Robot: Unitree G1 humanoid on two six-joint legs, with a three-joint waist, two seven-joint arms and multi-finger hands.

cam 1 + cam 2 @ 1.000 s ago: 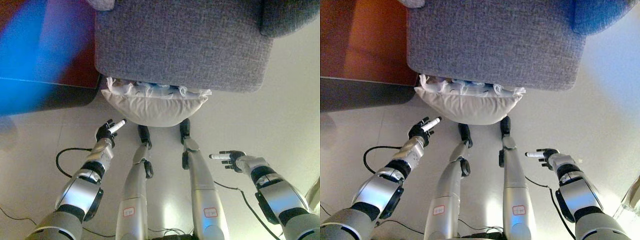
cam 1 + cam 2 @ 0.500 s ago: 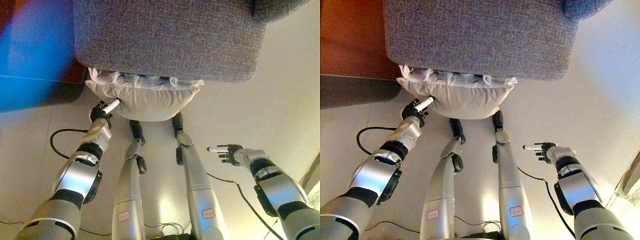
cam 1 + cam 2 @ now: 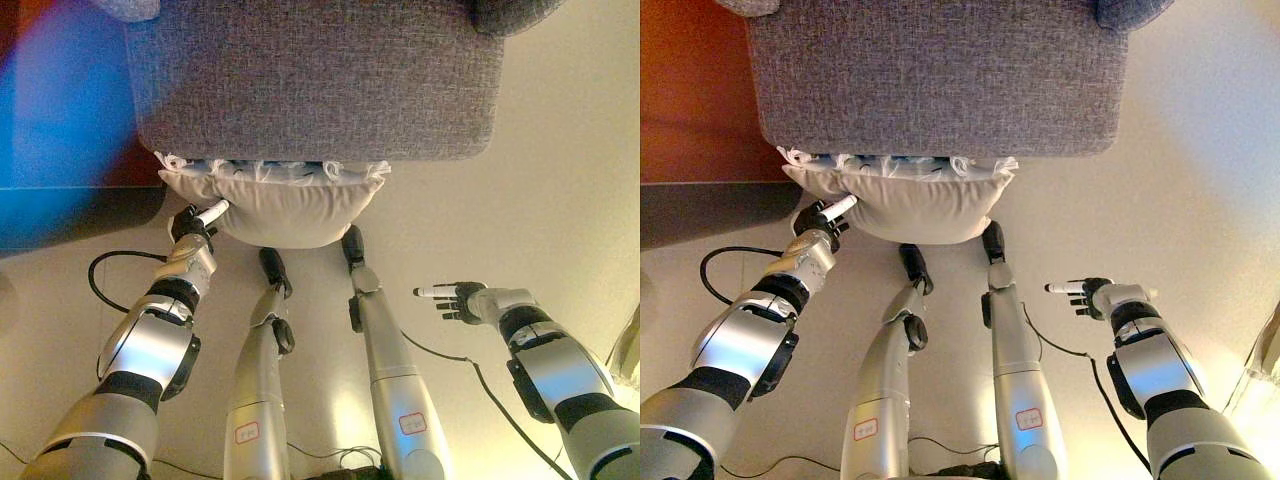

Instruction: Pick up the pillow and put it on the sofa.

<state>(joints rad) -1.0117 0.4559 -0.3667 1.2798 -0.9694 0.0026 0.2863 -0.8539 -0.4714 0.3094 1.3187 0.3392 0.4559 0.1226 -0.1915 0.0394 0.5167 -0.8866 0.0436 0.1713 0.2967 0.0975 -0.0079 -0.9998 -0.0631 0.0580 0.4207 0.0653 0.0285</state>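
Observation:
A cream pillow with a white frilled edge lies on the floor against the front of the grey sofa, its far edge tucked under the seat. My left hand is at the pillow's left corner, a white-tipped finger stretched out and touching the cloth, the other fingers loosely bent. My right hand hovers open over the bare floor to the right of the pillow, well apart from it, its fingers pointing left.
A dark wooden piece of furniture stands left of the sofa, close to my left hand. Pale tiled floor stretches to the right of the sofa. Something pale shows at the lower right edge.
The camera has shifted, so sofa and pillow sit further left in view. My left hand has reached forward from the floor to the pillow's left corner. The right hand has barely moved.

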